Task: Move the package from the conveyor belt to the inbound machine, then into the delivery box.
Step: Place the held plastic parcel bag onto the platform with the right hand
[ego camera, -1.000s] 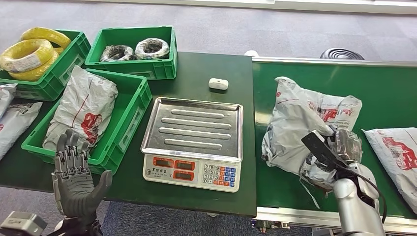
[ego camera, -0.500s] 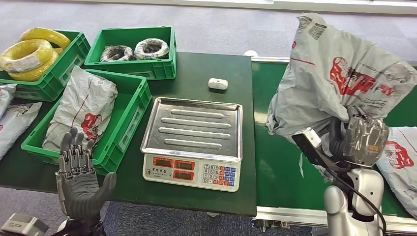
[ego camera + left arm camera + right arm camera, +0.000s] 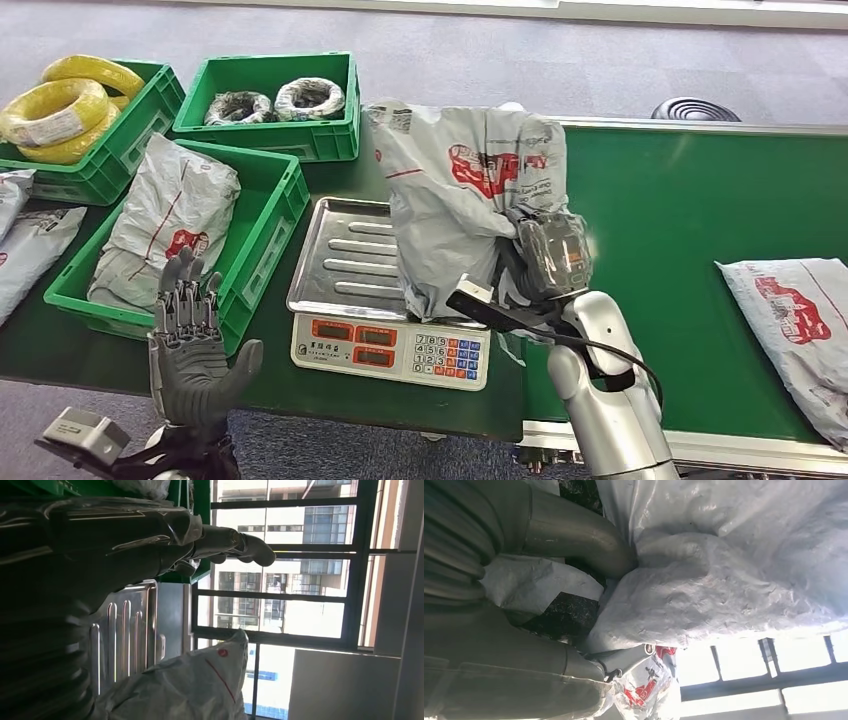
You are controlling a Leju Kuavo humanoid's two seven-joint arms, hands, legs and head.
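My right hand (image 3: 552,252) grips a grey plastic package (image 3: 455,195) with red print and holds it upright over the right half of the scale's steel tray (image 3: 345,260). Up close, the right wrist view has the crumpled package (image 3: 724,580) pressed against my thumb (image 3: 574,535). My left hand (image 3: 190,345) stands open, palm toward me, at the table's front edge left of the scale; its fingers (image 3: 235,542) are spread. The left wrist view catches the tray (image 3: 125,635) and the package (image 3: 200,680) above it. A second grey package (image 3: 795,325) lies on the green conveyor belt (image 3: 660,230) at the right.
A green crate (image 3: 265,235) holding a grey package (image 3: 165,220) stands left of the scale. Behind it are a crate of yellow coils (image 3: 70,105) and a crate of dark coils (image 3: 275,100). The scale's keypad (image 3: 440,358) faces me.
My right hand has lifted the package off the belt and swung it left over the scale tray. My left hand has risen a little and shifted right.
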